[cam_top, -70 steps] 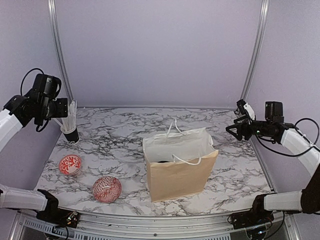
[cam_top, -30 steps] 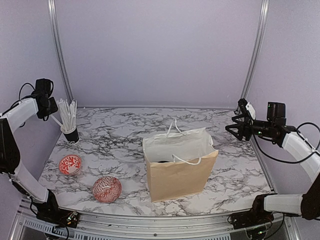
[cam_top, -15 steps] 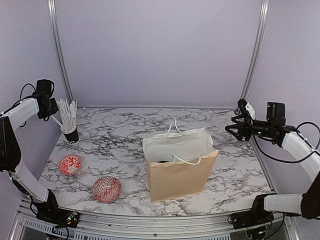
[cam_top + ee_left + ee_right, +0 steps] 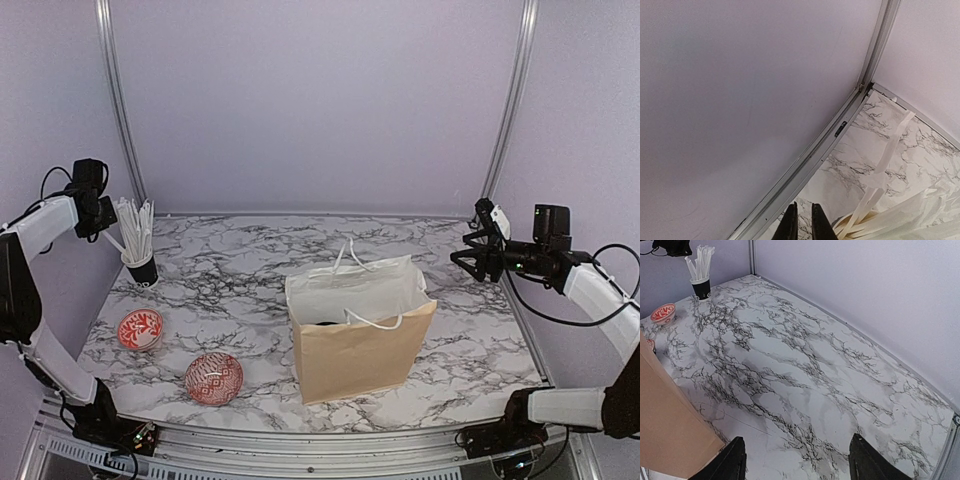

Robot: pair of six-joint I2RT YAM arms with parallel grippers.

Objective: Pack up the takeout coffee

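No coffee cups except the one holding straws show outside the paper bag; a dark shape inside may be a lid, I cannot tell. Far left of the bag, the nearly shut, empty left claw could topple the straw cup if it swings low; the right claw gapes open.

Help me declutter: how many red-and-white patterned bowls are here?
2. One red-and-white patterned bowl sits near the left edge; another lies nearer the front, left of the tan paper bag, which may hide more.
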